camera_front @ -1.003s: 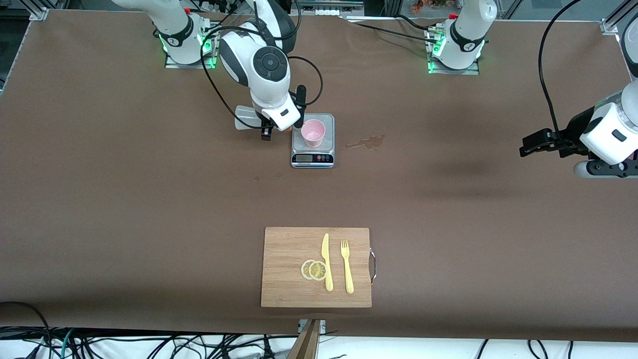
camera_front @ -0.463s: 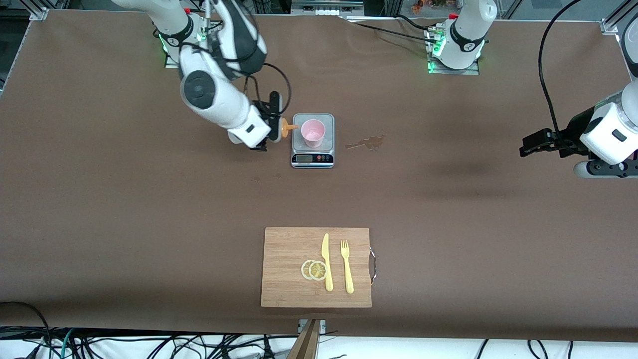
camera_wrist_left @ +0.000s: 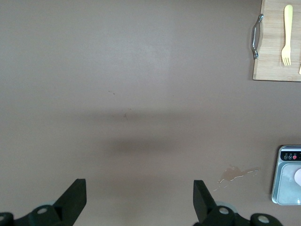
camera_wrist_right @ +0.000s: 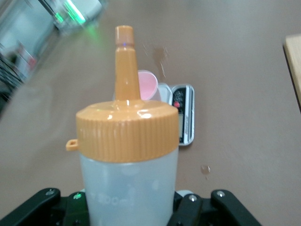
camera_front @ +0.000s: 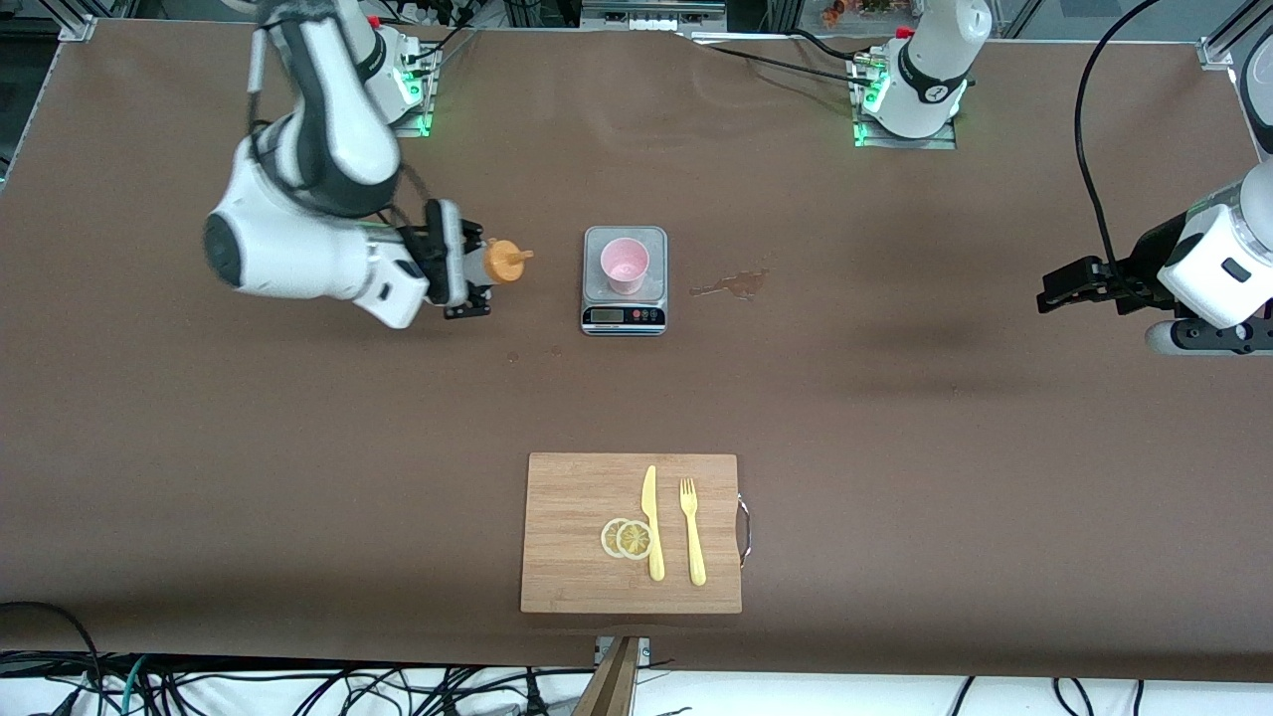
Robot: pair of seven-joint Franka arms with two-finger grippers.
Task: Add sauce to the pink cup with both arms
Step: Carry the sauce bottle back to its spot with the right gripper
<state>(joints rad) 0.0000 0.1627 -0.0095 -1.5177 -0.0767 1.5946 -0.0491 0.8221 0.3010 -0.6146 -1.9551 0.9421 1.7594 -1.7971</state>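
Note:
The pink cup (camera_front: 625, 265) stands on a steel scale (camera_front: 624, 316). My right gripper (camera_front: 459, 274) is shut on the sauce bottle (camera_front: 502, 262), a whitish body with an orange nozzle cap. It holds the bottle over the bare table beside the scale, toward the right arm's end, with the nozzle pointing at the cup. In the right wrist view the bottle (camera_wrist_right: 128, 179) fills the space between my right gripper's (camera_wrist_right: 129, 209) jaws, with the pink cup (camera_wrist_right: 149, 84) past the nozzle. My left gripper (camera_front: 1069, 286) waits open over the left arm's end of the table, nothing between its fingers (camera_wrist_left: 75, 200).
A wooden cutting board (camera_front: 577, 582) lies nearer the front camera, carrying a yellow knife (camera_front: 651, 522), a yellow fork (camera_front: 691, 532) and two lemon slices (camera_front: 627, 538). A wet spill (camera_front: 736, 285) marks the table beside the scale, and a small drop (camera_front: 513, 355) lies nearer the camera.
My right arm has swung the sauce bottle away from the pink cup's rim toward the right arm's end of the table. The left arm has not moved.

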